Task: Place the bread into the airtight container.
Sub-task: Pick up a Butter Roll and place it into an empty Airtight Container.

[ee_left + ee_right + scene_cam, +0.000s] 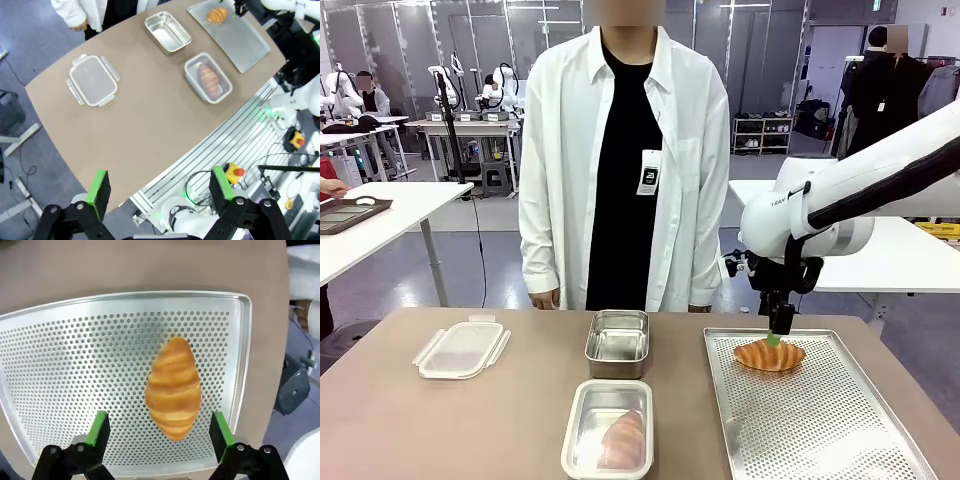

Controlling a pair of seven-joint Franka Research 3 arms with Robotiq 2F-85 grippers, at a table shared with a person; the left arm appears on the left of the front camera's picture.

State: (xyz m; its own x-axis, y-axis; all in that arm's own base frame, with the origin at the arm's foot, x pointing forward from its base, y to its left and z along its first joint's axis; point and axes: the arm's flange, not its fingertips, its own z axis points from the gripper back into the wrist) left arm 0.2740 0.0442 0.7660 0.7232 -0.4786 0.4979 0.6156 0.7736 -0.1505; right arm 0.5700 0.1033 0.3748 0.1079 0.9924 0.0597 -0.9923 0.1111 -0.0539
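the right end effector [159, 422] hangs just above the croissant [172, 387], its green pads spread wide to either side of the pastry's nearer end and gripping nothing. that straddle looks chosen so the pads can close across the croissant's width rather than along its length, though it sits closer to one pad than the other. the croissant lies alone on the perforated tray [65, 365], toward the tray's far end, with bare metal all round it for the fingers to come down on. on the tabletop [440, 430] just beside the tray stand two open boxes. the empty container [592, 345] is farther off and the nearer container [575, 420] already holds a pastry, so the empty one is probably the target. the clear lid [460, 350] lies well apart to the left, leaving both boxes open from above. the left end effector [160, 192] is parked high over the tabletop's near edge, jaws apart and empty, out of the way. the croissant is golden orange-brown and glossy, ridged in layered bands and tapering at both ends. it looks flaky and easily crushed, so a light squeeze would likely suit it.
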